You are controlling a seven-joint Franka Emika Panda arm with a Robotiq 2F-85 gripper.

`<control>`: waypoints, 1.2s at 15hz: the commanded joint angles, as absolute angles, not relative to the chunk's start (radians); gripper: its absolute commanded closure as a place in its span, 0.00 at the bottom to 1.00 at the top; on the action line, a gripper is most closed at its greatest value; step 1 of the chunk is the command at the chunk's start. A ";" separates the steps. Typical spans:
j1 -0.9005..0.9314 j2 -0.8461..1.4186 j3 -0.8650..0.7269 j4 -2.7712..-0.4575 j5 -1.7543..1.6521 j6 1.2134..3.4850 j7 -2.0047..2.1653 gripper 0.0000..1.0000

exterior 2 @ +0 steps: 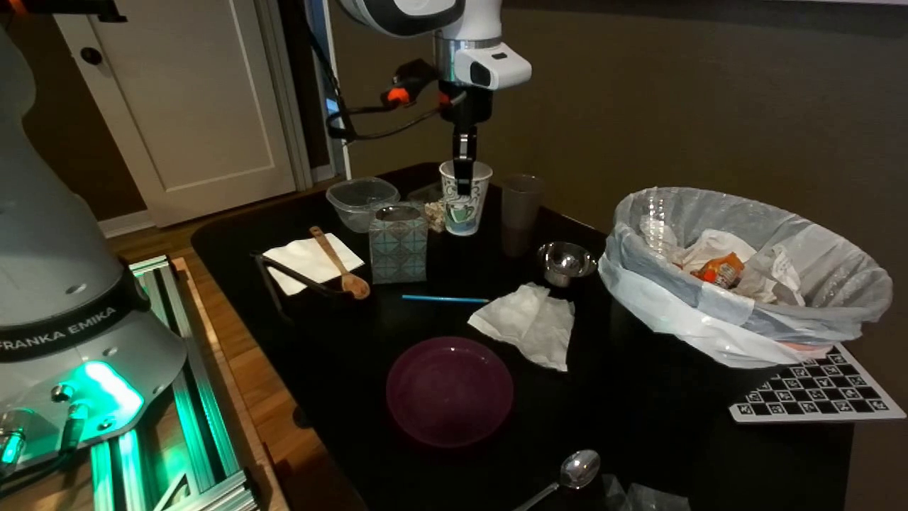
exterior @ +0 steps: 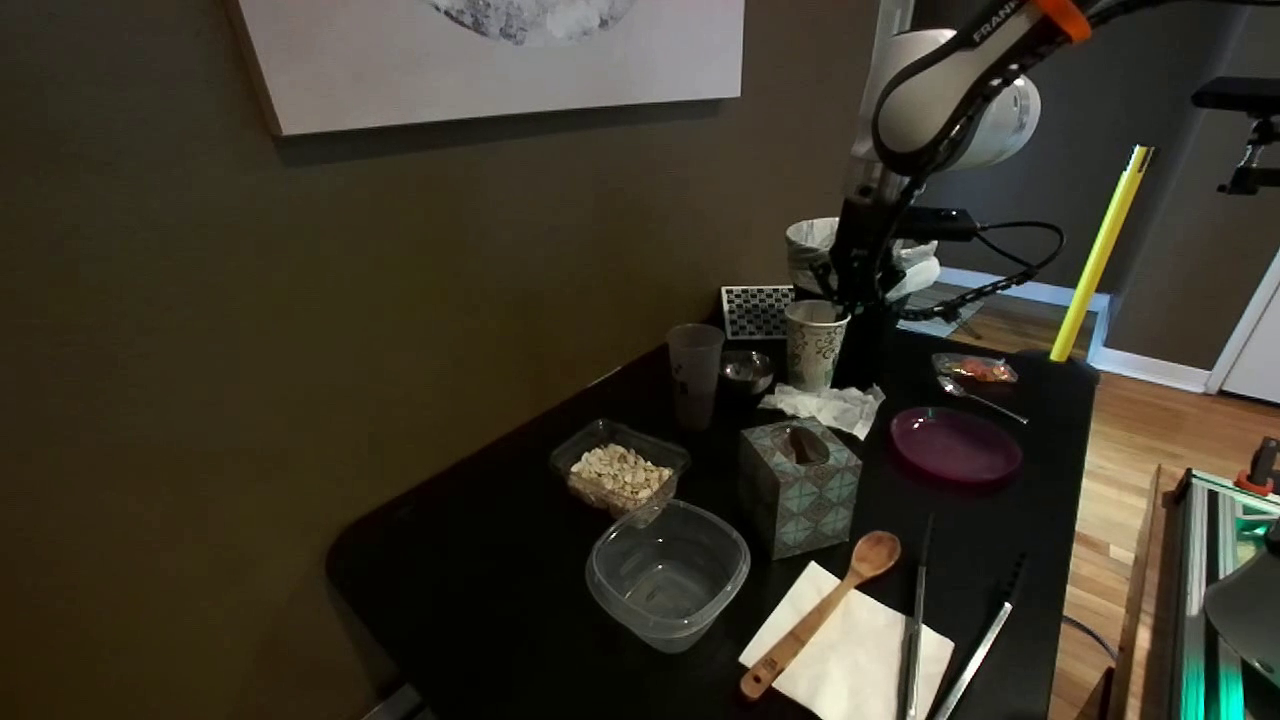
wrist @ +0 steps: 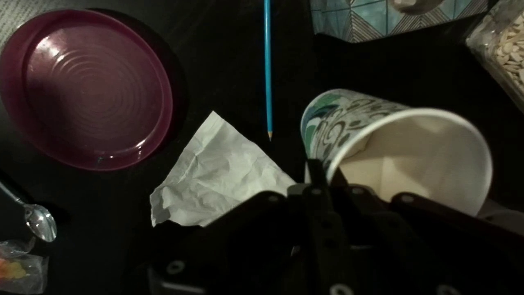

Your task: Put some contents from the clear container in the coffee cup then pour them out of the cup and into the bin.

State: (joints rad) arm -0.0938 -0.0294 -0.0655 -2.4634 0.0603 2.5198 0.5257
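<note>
Fingers (exterior 2: 464, 176) pinch a white, swirl-printed paper cup (exterior 2: 464, 211), perhaps loaded; lower it upright to the black table and let go.

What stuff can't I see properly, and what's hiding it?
Wrist view: right edge cuts off part of the clear plastic tub of pale beige flakes.
Wrist view: black fingers hide part of the inside of the white patterned paper cup.
In an exterior view: black-and-white robot arm covers part of the round white-lined bin.
In an exterior view: marks on the brown wooden spoon, too small to read.
</note>
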 commanded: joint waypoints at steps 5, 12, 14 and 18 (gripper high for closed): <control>-0.077 0.128 -0.078 -2.468 0.070 2.676 0.557 0.99; -0.047 0.278 -0.092 -2.433 0.111 2.790 0.606 0.99; -0.038 0.307 -0.092 -2.417 0.129 2.803 0.609 0.99; -0.022 0.350 -0.097 -2.387 0.151 2.817 0.603 0.99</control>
State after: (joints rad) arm -0.0487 0.3030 -0.0811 -2.4175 0.1113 2.7926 0.6059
